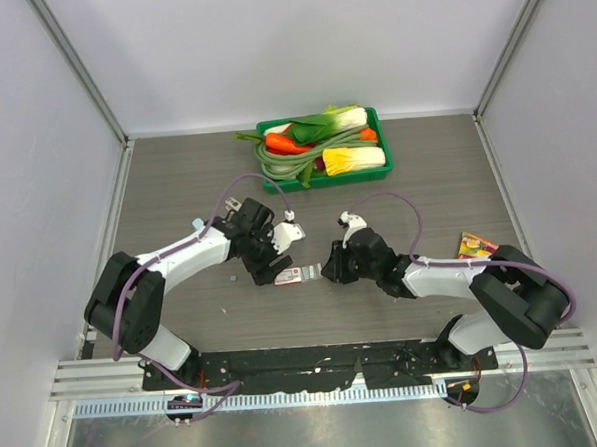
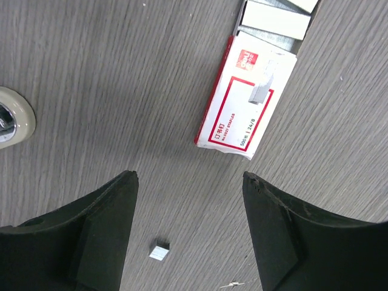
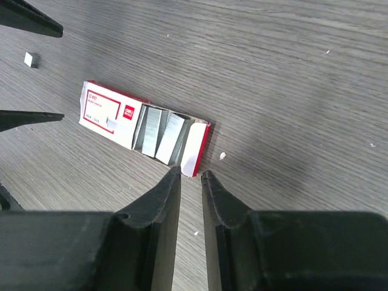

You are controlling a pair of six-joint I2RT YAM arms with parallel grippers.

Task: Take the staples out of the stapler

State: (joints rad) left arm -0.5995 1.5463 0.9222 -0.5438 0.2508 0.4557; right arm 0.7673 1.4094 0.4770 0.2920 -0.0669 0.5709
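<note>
A pale rounded end with silvery metal inside, seemingly the stapler, pokes in at the left edge of the left wrist view; I cannot pick it out from above. A small grey clump of staples lies on the table between the wide-apart fingers of my left gripper, which is open and holds nothing. The red-and-white box lies flat with its end open, showing strips of staples. My right gripper sits just short of the box's flap, jaws a narrow gap apart with bare table between them.
A green tray of toy vegetables stands at the back. A colourful packet lies by the right arm. From above, the box lies between my left gripper and my right gripper. One bent staple is loose.
</note>
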